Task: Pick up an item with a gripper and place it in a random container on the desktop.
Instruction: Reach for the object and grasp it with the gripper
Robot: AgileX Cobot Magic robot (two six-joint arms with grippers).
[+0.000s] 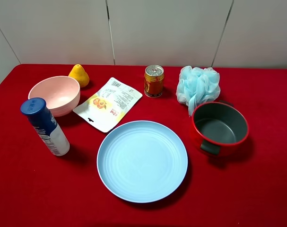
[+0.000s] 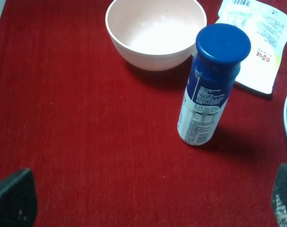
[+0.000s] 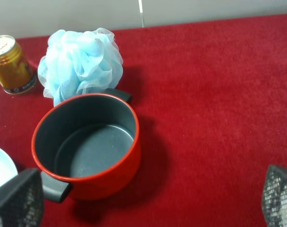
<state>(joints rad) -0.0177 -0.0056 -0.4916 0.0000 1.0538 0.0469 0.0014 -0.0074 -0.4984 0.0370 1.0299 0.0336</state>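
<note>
The blue plate (image 1: 142,161) lies nearest me on the red cloth (image 1: 256,189), and it is bare. Just behind it, the blue-capped bottle (image 1: 45,126) stands upright on the left and the red pot (image 1: 196,137) sits on the right, its dark inside showing nothing in it. Further back are the white pouch (image 1: 108,104), lying flat, and the pink bowl (image 1: 63,106), also empty. Along the far edge are the pear (image 1: 79,75), the gold can (image 1: 153,81) and the blue bath sponge (image 1: 197,85), which touches the pot's far rim.

I'd say the task has not started: every item rests on the cloth, no container holds anything, and the whole pick and place is left to do.

The high camera shows no arm at all. Only the wrist cameras show the left gripper (image 2: 148,201) and right gripper (image 3: 148,198), each spread wide and holding nothing, though only the fingertips show at the frame corners, so that is probably right rather than certain. The left one faces the bottle (image 2: 209,90) with the bowl (image 2: 152,56) beyond. The right one faces the pot (image 3: 115,179), the sponge (image 3: 79,64) and the can (image 3: 12,64). Neither wrist camera shows the pear.
</note>
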